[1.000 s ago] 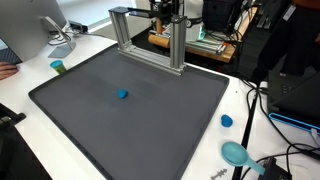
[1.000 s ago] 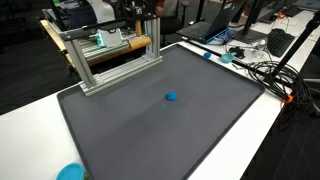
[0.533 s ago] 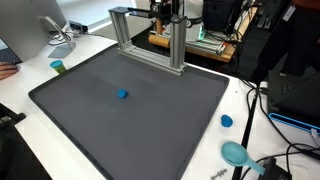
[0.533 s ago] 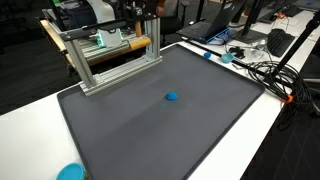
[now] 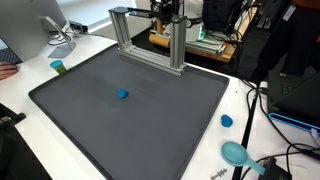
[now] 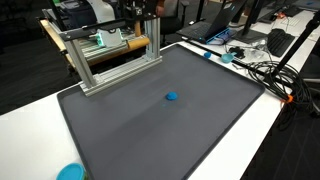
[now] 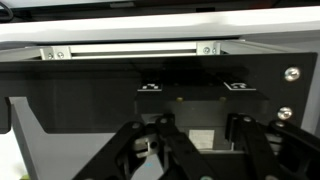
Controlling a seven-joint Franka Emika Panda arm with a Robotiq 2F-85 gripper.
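Note:
My gripper (image 7: 200, 125) sits behind the aluminium frame (image 5: 180, 50) at the back of the table, seen small and dark in both exterior views (image 5: 165, 12) (image 6: 147, 12). In the wrist view its two dark fingers rise from the bottom edge, drawn in towards each other. They face a black panel (image 7: 90, 90) under the frame's silver bar (image 7: 130, 50). Something seems to be held between them; I can't make out what. A small blue piece (image 5: 122, 95) (image 6: 172, 97) lies alone on the dark grey mat (image 5: 160, 115) (image 6: 170, 135), far from the gripper.
On the white table around the mat are a second blue piece (image 5: 226, 121), a teal dish (image 5: 236, 153), a green cup (image 5: 58, 67) and cables (image 6: 265, 70). A hand (image 5: 8, 70) rests at one table edge. Equipment crowds the space behind the frame.
Nothing has visibly moved in the exterior views; the arm and the blue piece stay where they were.

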